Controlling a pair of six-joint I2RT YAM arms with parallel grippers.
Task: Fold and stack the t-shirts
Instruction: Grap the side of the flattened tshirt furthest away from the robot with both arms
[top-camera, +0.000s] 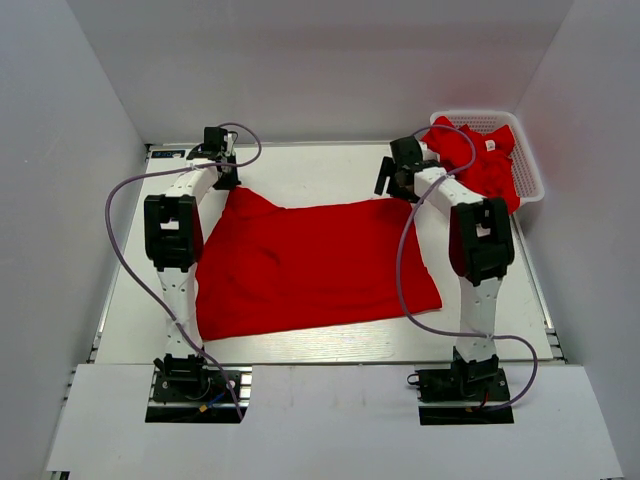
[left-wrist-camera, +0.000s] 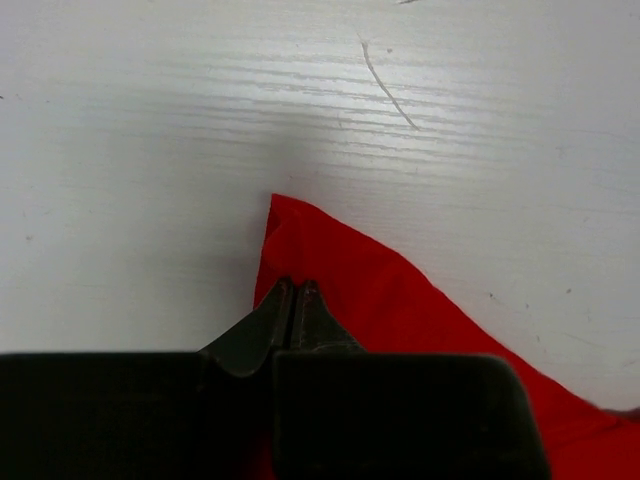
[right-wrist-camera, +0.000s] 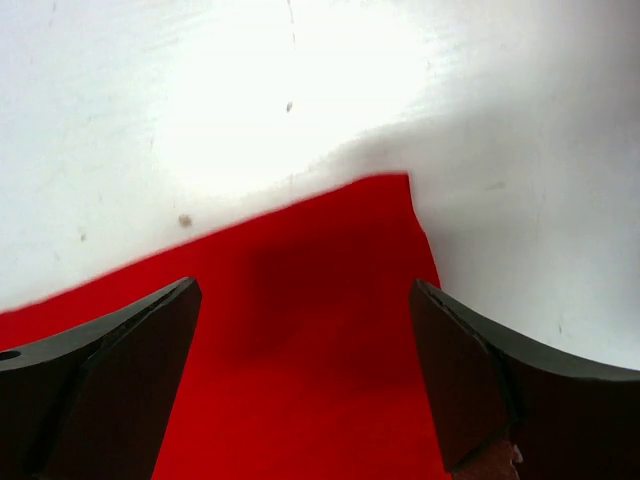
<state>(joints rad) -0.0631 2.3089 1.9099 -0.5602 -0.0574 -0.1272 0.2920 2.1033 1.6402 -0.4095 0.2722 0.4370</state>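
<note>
In far-right basket (top-camera: 531, 168), heaped t-shirts (top-camera: 478, 160)

The spread t-shirt (top-camera: 310, 265) is plain bright red, darker where shadow falls on it. The heaped t-shirts (top-camera: 478, 165) are the same red, 1 with a small white tag (top-camera: 491, 144). Their basket (top-camera: 532, 180) is a white lattice. The desk (left-wrist-camera: 150, 120) is white with faint grey grain streaks. The fingers (right-wrist-camera: 110, 370) are black. The 2 arms (top-camera: 178, 290) are white and black, with pale purple cables (top-camera: 108, 210).
</note>
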